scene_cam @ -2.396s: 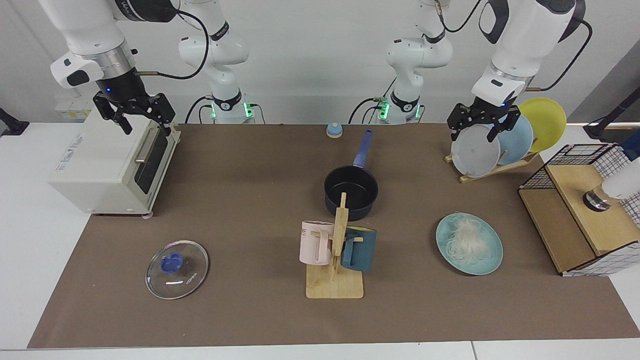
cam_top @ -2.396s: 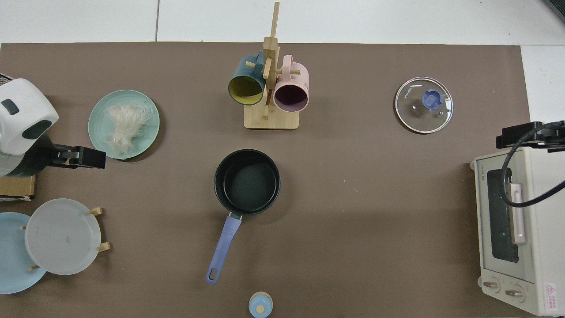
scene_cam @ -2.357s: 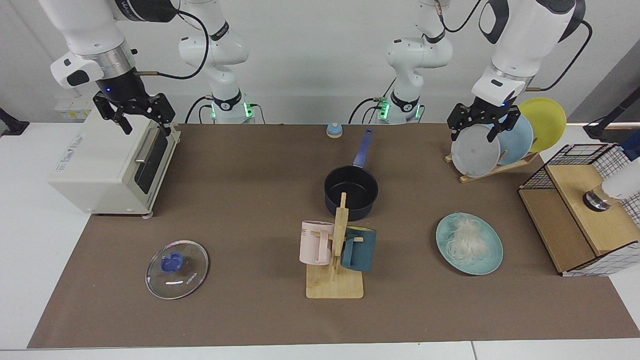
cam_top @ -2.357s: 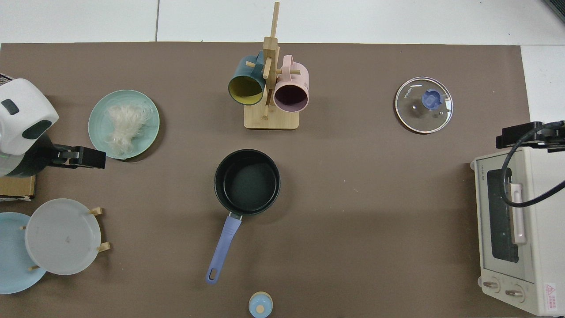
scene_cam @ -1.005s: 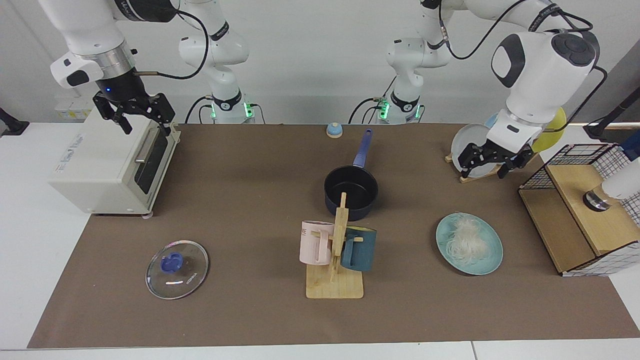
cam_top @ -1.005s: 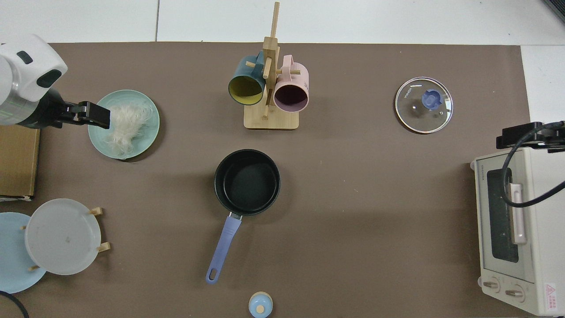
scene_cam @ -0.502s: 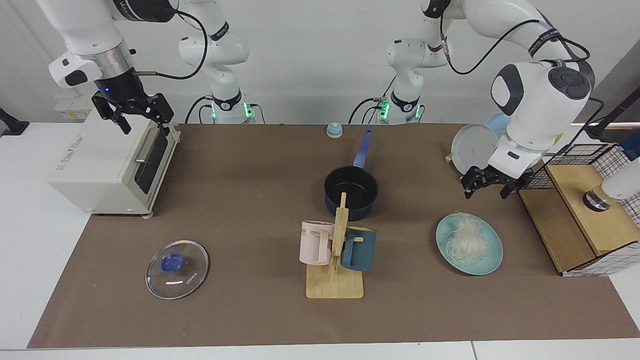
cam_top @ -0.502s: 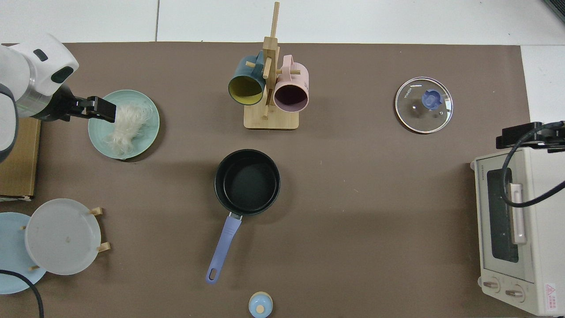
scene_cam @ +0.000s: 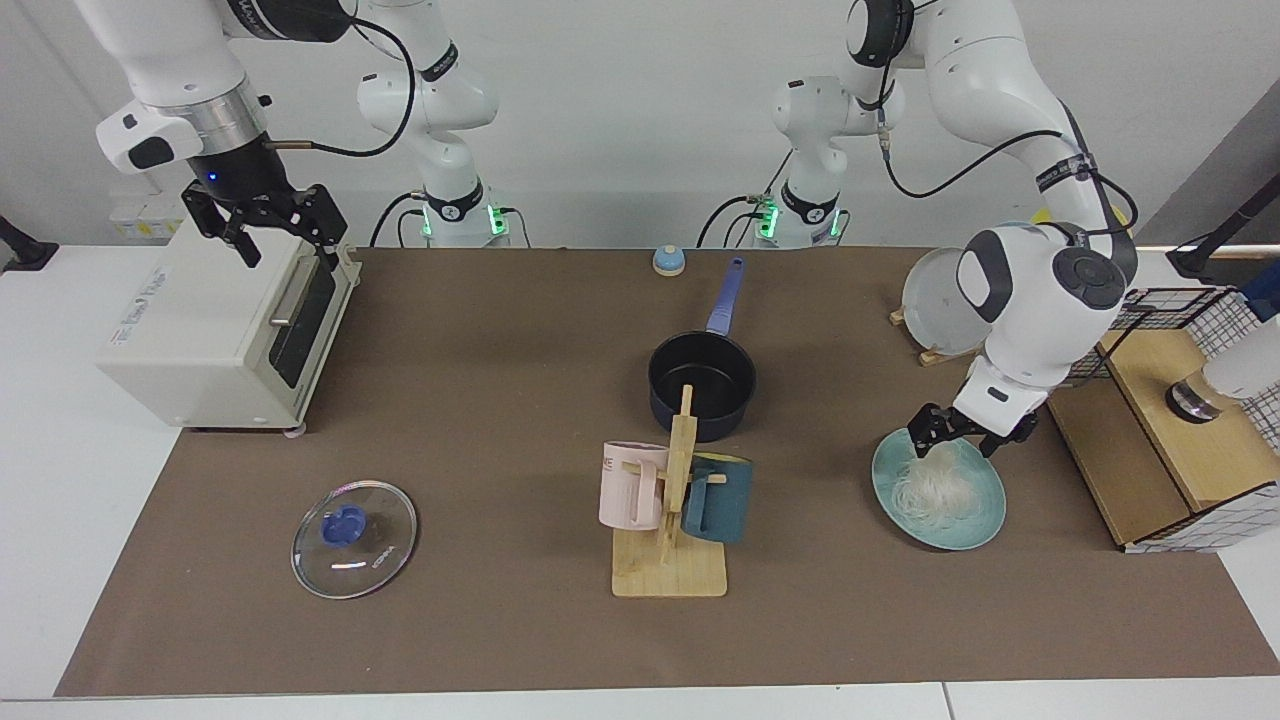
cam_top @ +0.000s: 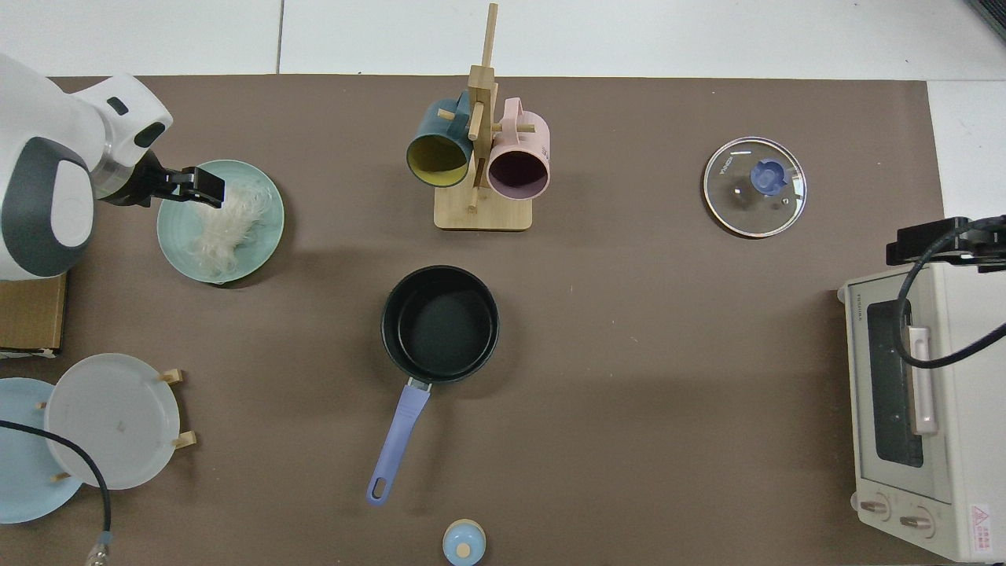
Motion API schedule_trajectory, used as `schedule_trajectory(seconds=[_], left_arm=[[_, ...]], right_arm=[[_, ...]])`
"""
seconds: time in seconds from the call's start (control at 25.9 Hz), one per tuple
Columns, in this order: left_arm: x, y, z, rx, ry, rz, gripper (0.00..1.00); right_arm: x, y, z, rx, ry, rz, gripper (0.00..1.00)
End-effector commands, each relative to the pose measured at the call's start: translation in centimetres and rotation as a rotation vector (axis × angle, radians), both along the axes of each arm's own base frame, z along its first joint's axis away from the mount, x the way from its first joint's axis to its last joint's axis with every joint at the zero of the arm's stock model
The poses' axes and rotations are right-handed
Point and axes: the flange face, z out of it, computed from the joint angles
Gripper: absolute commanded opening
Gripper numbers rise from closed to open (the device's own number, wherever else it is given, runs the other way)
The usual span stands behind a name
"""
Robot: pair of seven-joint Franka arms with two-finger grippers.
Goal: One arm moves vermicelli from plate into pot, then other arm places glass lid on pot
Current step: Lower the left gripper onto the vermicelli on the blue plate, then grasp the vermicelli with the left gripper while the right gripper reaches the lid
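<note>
The wispy white nest of vermicelli (scene_cam: 935, 478) (cam_top: 229, 221) lies on the round pale teal-green plate (scene_cam: 975, 520) (cam_top: 263, 244), at the right of the facing view and the upper left of the top view. The left gripper (scene_cam: 966, 436) (cam_top: 206, 187) is low over the plate's far edge, at the upper end of the nest; its fingers are spread, one on each side of the topmost strands, and they are still clear of the noodles. The strands trail away from it toward the plate's near rim.

The small dark navy saucepan with the long blue handle (scene_cam: 702, 384) (cam_top: 440, 323) stands empty near the centre of the brown mat (scene_cam: 480, 420) (cam_top: 629, 377), well apart from the plate, with bare mat between them. Just in front of it in the facing view stands a wooden mug rack (scene_cam: 672, 520) (cam_top: 481, 141) carrying a pink and a dark teal mug.

The clear glass lid with the blue knob (scene_cam: 353, 539) (cam_top: 755, 186) lies flat at the lower left of the facing view, with open mat around it. The right gripper (scene_cam: 268, 230) waits, fingers apart, above the cream toaster oven (scene_cam: 215, 330) (cam_top: 919, 409) at the upper left.
</note>
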Motion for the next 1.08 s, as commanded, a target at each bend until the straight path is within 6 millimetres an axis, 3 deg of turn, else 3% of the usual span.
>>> schedule_trajectory(seconds=[0.0, 0.12, 0.46, 0.54, 0.66, 0.77, 0.81, 0.85, 0.89, 0.93, 1.04], left_arm=[[-0.7, 0.1, -3.7, 0.008, -0.036, -0.023, 1.00], [-0.8, 0.4, -4.6, 0.010, -0.055, -0.025, 1.00], [-0.6, 1.2, -7.7, 0.032, -0.092, -0.071, 1.00], [-0.5, 1.2, -7.7, 0.043, -0.099, -0.085, 1.00], [-0.3, 1.2, -8.6, 0.065, -0.094, -0.104, 0.98], [0.1, 1.3, -10.8, 0.064, -0.100, -0.111, 0.98], [0.2, 1.5, -11.8, 0.064, -0.109, -0.113, 0.93], [0.3, 1.7, -12.0, 0.066, -0.114, -0.124, 0.71], [0.3, 1.9, -12.0, 0.067, -0.114, -0.132, 0.34], [0.3, 2.0, -12.0, 0.063, -0.116, -0.133, 0.04], [0.5, 2.1, -11.7, 0.059, -0.119, -0.125, 0.00]], right_arm=[[4.8, 0.5, -0.4, -0.032, 0.025, 0.040, 1.00], [8.6, 0.6, -1.6, -0.046, 0.036, 0.038, 1.00], [17.1, 1.4, -11.1, -0.051, -0.014, 0.053, 1.00], [18.5, 2.0, -13.1, -0.049, -0.033, 0.069, 1.00], [20.0, 1.3, -16.3, -0.053, -0.051, 0.078, 1.00], [21.0, 1.1, -19.0, -0.060, -0.051, 0.127, 1.00], [21.1, 1.0, -18.8, -0.060, -0.065, 0.147, 1.00], [21.1, 0.3, -19.0, -0.060, -0.071, 0.159, 1.00], [21.1, 0.1, -20.0, -0.054, -0.061, 0.170, 1.00], [21.0, -0.2, -21.1, -0.051, -0.055, 0.174, 1.00], [21.0, 0.0, -22.2, -0.056, -0.105, 0.180, 1.00]])
